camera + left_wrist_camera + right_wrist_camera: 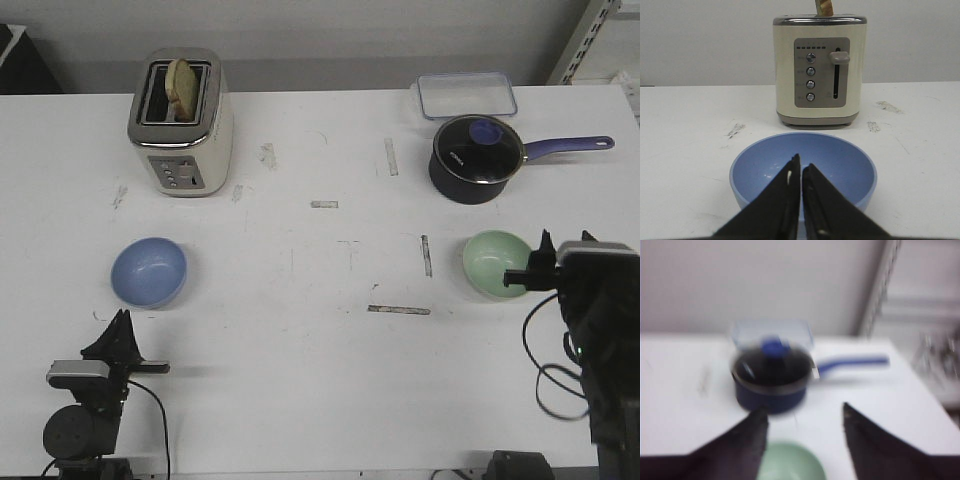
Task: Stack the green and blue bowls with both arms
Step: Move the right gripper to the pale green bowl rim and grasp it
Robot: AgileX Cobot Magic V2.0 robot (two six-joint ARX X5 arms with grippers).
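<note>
step in hand: approach, neither bowl gripped yet. the blue bowl (148, 271) sits on the white table (320, 380) front-left, before the toaster (181, 122); the green bowl (495, 263) sits right, near the lidded saucepan (478, 158). the left gripper (801, 176) hovers in front of the blue bowl, jaws together. the right gripper (805, 421) hovers at the green bowl's near side, jaws apart. judgement: the right arm should next descend to straddle the rim and close; the left jaws must part first.
</note>
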